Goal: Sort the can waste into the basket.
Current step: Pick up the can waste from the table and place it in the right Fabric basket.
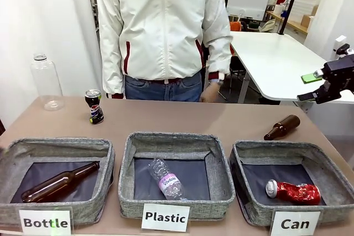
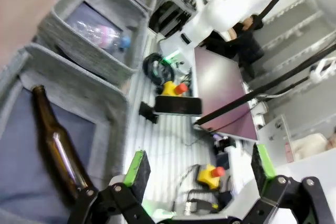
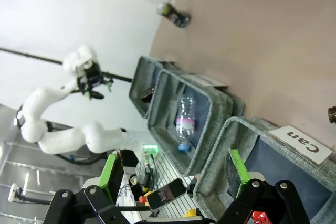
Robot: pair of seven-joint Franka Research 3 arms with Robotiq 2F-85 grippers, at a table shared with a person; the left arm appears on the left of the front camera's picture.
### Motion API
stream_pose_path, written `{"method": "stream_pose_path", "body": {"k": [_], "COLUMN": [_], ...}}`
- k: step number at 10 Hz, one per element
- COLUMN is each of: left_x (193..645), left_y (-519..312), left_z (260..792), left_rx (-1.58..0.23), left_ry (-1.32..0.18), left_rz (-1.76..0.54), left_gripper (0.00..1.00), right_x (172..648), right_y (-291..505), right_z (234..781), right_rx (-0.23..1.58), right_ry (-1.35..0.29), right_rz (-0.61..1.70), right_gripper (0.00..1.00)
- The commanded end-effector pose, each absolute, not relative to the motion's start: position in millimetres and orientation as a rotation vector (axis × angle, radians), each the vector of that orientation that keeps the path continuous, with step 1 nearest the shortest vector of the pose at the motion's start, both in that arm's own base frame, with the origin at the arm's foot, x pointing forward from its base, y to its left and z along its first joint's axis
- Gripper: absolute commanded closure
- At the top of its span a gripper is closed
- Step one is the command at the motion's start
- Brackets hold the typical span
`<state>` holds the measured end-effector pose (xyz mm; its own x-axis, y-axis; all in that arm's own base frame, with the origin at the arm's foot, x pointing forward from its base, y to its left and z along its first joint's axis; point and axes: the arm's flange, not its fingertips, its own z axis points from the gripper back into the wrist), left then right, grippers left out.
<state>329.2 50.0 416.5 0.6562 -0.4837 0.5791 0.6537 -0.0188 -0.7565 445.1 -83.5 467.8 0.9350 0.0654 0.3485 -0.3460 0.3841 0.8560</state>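
A black can point(image 1: 95, 106) with white and blue markings stands upright on the table at the back left, and appears again as the black can point(image 3: 176, 17) near the top of the right wrist view. A crushed red can point(image 1: 293, 192) lies inside the grey basket point(image 1: 276, 148) labelled "Can" at the front right. My right gripper point(image 1: 307, 88) hangs open in the air at the right edge, above and behind that basket. In its own view the right gripper point(image 3: 173, 171) holds nothing, over the basket wall point(image 3: 231, 145). My left gripper point(image 2: 199, 166) is open and empty, beside the basket with a brown bottle.
A brown bottle point(image 1: 282, 127) lies on the table behind the Can basket. A clear bottle point(image 1: 45, 81) stands at the back left. The "Bottle" basket point(image 1: 55, 146) holds a brown bottle, the "Plastic" basket point(image 1: 171, 139) a clear one. A person point(image 1: 160, 31) stands at the far edge.
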Motion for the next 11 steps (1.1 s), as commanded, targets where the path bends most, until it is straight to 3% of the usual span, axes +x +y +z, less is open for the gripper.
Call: {"method": "stream_pose_path", "body": {"k": [1, 3, 5, 6, 7, 8, 9, 10, 11], "left_x": [377.3, 407.8, 415.4, 413.3, 413.3, 419.4, 445.9, 460.0, 463.0], "left_y": [40.9, 34.1, 64.0, 33.0, 33.0, 57.1, 77.7, 90.2, 90.5], "left_z": [398.8, 382.1, 387.3, 372.1, 372.1, 372.5, 377.7, 375.8, 370.1], "left_rx": [-1.268, -1.26, -1.263, -1.237, -1.237, -1.248, -1.011, -0.872, -0.804], "left_ry": [-0.15, -0.14, -0.424, -0.161, -0.161, -0.262, -0.789, -1.036, -1.152], "left_rz": [-0.98, -0.858, -0.739, -0.878, -0.878, -0.792, -0.365, -0.249, -0.241], "left_gripper": [0.0, 0.0, 0.0, 0.0, 0.0, 0.0, 0.0, 0.0, 0.0], "right_x": [443.4, 443.4, 443.4, 443.4, 443.4, 443.4, 443.4, 443.4, 443.4], "right_y": [-86.2, -86.2, -86.2, -86.2, -86.2, -86.2, -86.2, -86.2, -86.2], "right_z": [470.6, 470.6, 470.6, 470.6, 470.6, 470.6, 470.6, 470.6, 470.6], "right_rx": [1.151, 1.151, 1.151, 1.151, 1.151, 1.151, 1.151, 1.151, 1.151], "right_ry": [-0.281, -0.281, -0.281, -0.281, -0.281, -0.281, -0.281, -0.281, -0.281], "right_rz": [0.289, 0.289, 0.289, 0.289, 0.289, 0.289, 0.289, 0.289, 0.289], "right_gripper": [0.0, 0.0, 0.0, 0.0, 0.0, 0.0, 0.0, 0.0, 0.0]}}
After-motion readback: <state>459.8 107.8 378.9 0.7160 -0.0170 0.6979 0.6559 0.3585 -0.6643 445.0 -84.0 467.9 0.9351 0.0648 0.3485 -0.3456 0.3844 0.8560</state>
